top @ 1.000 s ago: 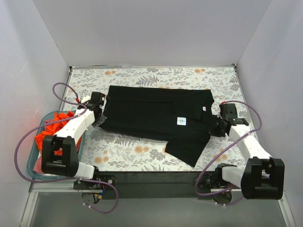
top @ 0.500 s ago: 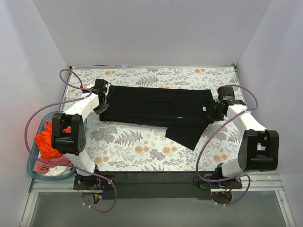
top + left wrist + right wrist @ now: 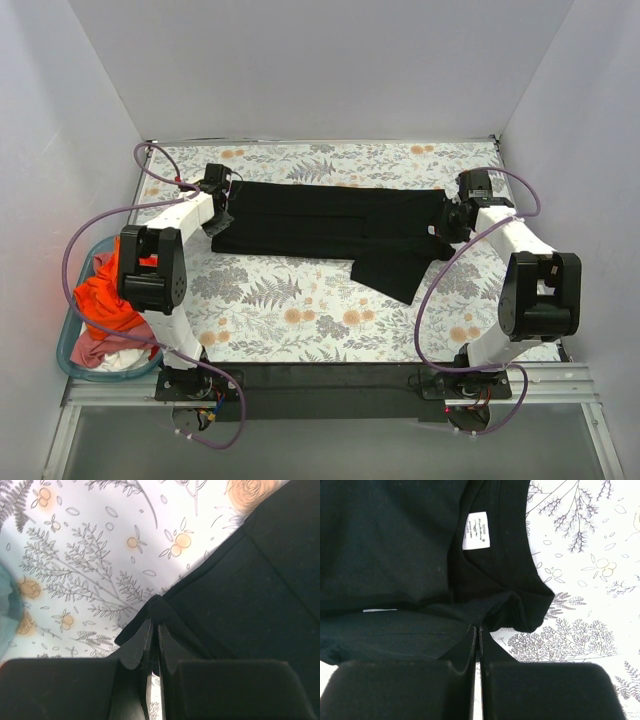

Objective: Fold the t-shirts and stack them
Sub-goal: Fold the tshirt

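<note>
The black t-shirt (image 3: pixel 320 222) lies across the far half of the floral table as a long narrow band, one sleeve (image 3: pixel 392 272) trailing toward me. My left gripper (image 3: pixel 216 205) is shut on the shirt's left hem corner (image 3: pixel 156 609). My right gripper (image 3: pixel 450 222) is shut on the shirt's edge beside the collar (image 3: pixel 507 607); the white label (image 3: pixel 476 536) shows inside the neck. Orange-red, pink and white shirts (image 3: pixel 105 300) lie heaped in the basket at the left.
The teal plastic basket (image 3: pixel 64 345) stands at the table's left edge beside the left arm's base. White walls close the back and both sides. Purple cables loop off both arms.
Both grippers have carried the shirt's near edge away from me, over the far part. The shirt is now a narrower band. The label on its front is folded under.
</note>
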Controlling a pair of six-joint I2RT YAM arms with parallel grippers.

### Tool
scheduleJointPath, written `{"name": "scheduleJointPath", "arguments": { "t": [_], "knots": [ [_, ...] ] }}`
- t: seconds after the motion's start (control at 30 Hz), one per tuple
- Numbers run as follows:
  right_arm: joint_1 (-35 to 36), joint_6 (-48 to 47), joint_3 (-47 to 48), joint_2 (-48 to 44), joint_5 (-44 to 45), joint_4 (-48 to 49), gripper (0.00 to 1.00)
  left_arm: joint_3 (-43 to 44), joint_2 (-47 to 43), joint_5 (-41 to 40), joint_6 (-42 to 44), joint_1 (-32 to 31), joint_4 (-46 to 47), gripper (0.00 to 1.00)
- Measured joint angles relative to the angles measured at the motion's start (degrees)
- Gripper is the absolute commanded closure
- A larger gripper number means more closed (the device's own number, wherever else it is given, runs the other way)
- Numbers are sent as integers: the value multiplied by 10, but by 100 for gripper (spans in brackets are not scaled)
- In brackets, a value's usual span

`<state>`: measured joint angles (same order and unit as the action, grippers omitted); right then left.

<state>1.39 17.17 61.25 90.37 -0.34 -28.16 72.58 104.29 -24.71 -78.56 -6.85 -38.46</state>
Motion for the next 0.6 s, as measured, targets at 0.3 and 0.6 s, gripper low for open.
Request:
{"name": "scheduleJointPath", "arguments": {
  "t": [0.3,0.6],
  "knots": [
    [-2,5,3,17,4,15,99,11,30,0,8,0,35,100],
    [-16,11,2,17,4,32,99,11,31,1,14,0,69,100]
  ]
}}
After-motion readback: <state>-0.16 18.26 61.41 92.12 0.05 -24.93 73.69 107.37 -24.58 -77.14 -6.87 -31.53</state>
